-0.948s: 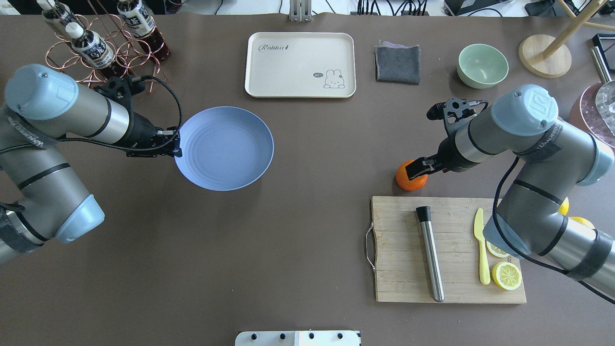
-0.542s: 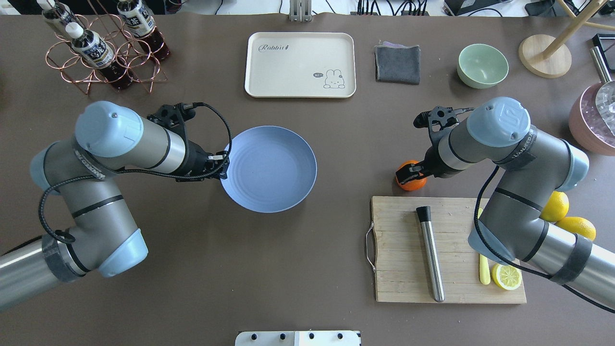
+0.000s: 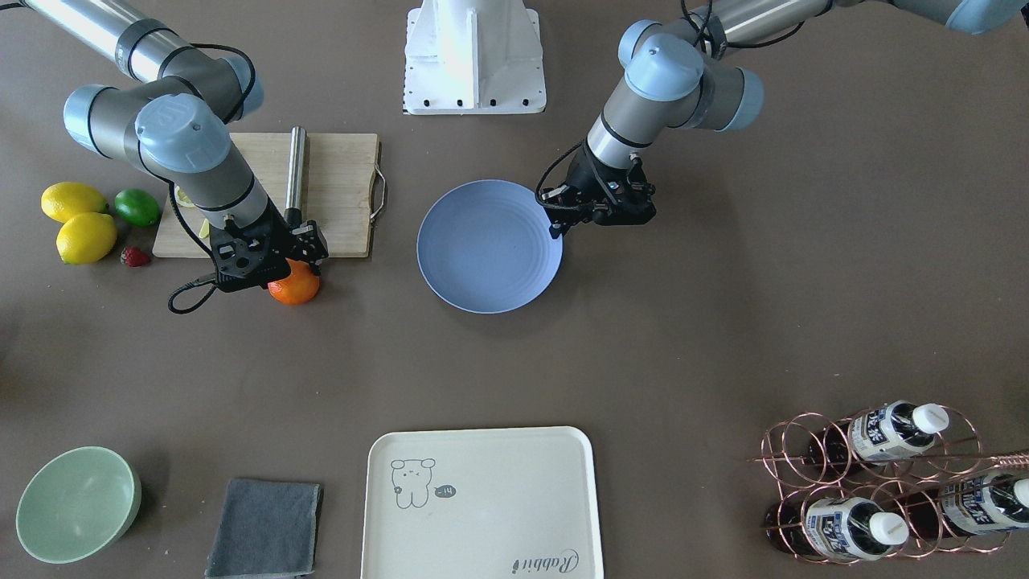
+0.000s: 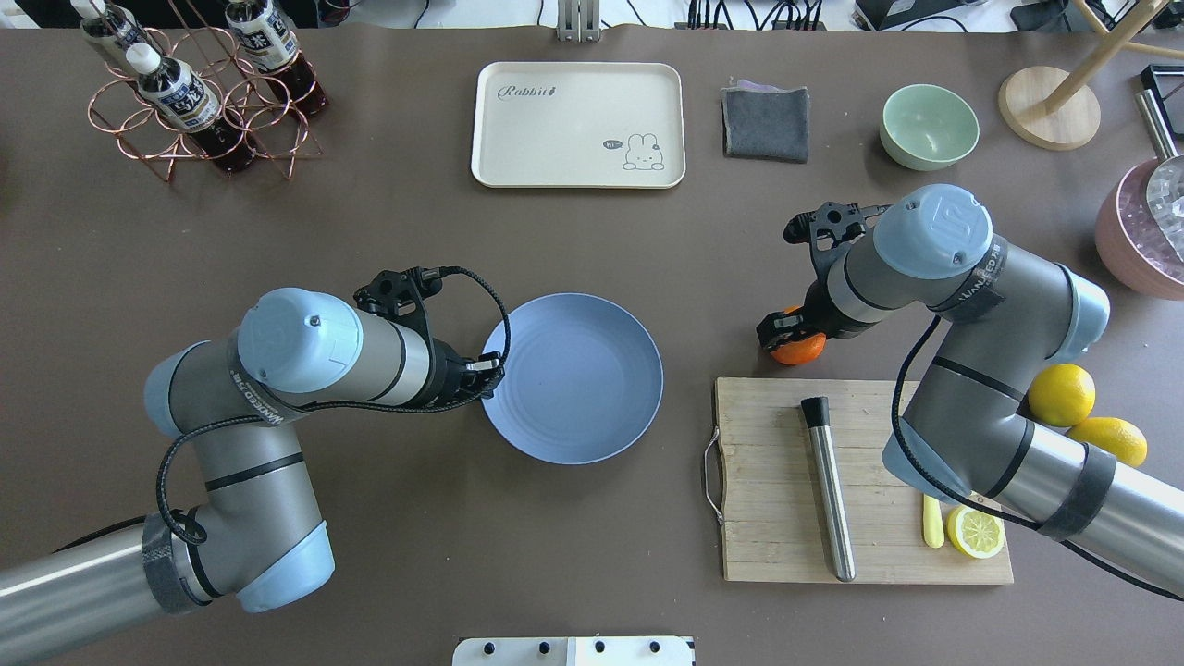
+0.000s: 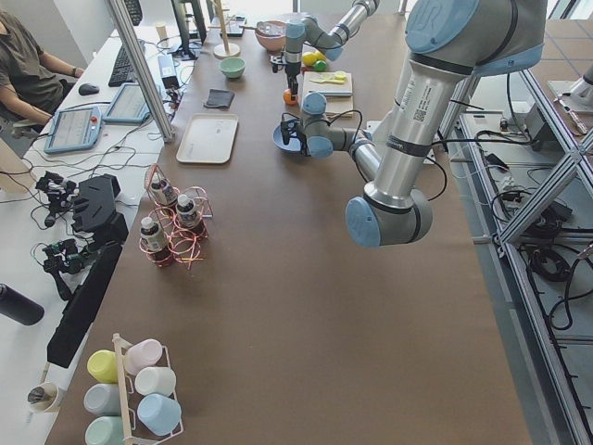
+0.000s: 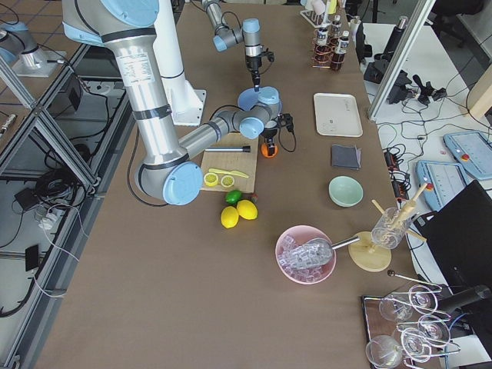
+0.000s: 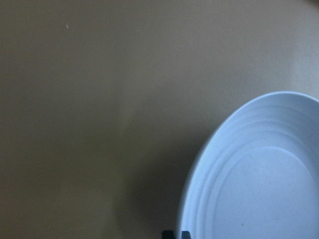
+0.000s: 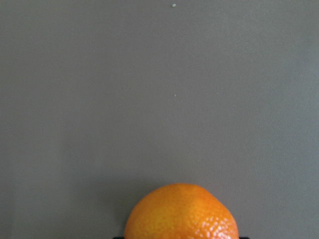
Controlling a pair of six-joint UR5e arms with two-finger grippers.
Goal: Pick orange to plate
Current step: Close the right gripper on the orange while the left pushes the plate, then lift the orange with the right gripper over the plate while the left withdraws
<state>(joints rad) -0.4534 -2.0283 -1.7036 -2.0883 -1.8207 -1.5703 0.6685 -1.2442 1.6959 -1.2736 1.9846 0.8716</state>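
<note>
The light blue plate (image 4: pixel 592 388) lies flat at mid-table, with my left gripper (image 4: pixel 490 368) shut on its left rim; the left wrist view shows the plate (image 7: pixel 259 189) filling the lower right. Seen from the front, that gripper (image 3: pixel 556 223) sits at the plate's (image 3: pixel 482 249) upper right edge. The orange (image 4: pixel 801 350) rests just beyond the far left corner of the cutting board (image 4: pixel 768 527). My right gripper (image 4: pixel 786 331) comes down over it, fingers either side, closing on the orange. The orange (image 8: pixel 182 214) sits bottom centre in the right wrist view and also shows from the front (image 3: pixel 296 289).
A steel muddler (image 4: pixel 828 490), yellow knife (image 4: pixel 932 529) and lemon half (image 4: pixel 976 533) lie on the board. Whole lemons (image 4: pixel 1062 395) and a lime (image 3: pixel 137 207) sit beside it. A cream tray (image 4: pixel 578 125), grey cloth (image 4: pixel 765 122), green bowl (image 4: pixel 929 127) and bottle rack (image 4: pixel 199 92) line the far side.
My left gripper dragged the plate right and toward the robot, to mid-table. My right arm came down over the orange, which barely shifted.
</note>
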